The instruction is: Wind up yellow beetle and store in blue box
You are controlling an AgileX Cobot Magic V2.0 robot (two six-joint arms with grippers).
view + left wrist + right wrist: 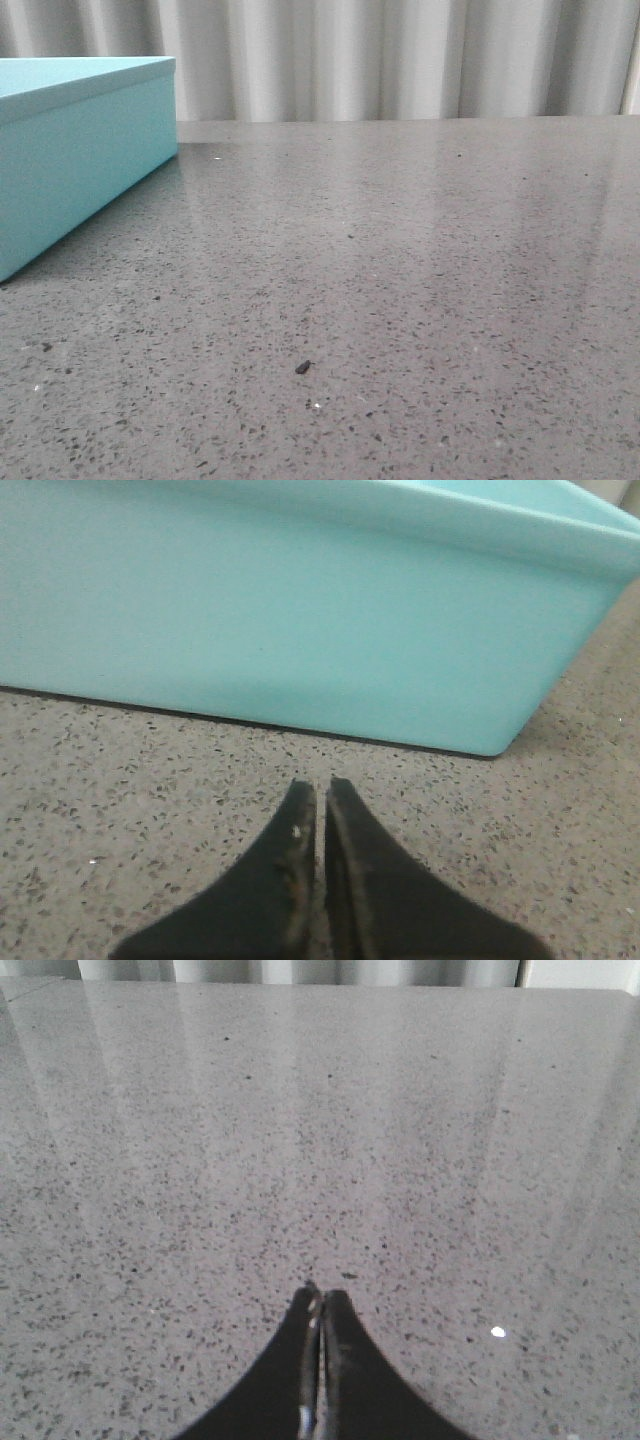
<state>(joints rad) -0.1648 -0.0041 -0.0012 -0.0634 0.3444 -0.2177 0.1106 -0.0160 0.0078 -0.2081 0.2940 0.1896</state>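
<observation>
Both grippers, left gripper (321, 792) and right gripper (320, 1300), are pressed together and empty; your left sits nearer the blue box (80, 150), but no yellow beetle shows anywhere.

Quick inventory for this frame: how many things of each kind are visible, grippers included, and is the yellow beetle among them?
Blue box: 1
Yellow beetle: 0, not in any view
Grippers: 2, left gripper and right gripper, both shut on nothing
Table: 1
Total: 4
</observation>
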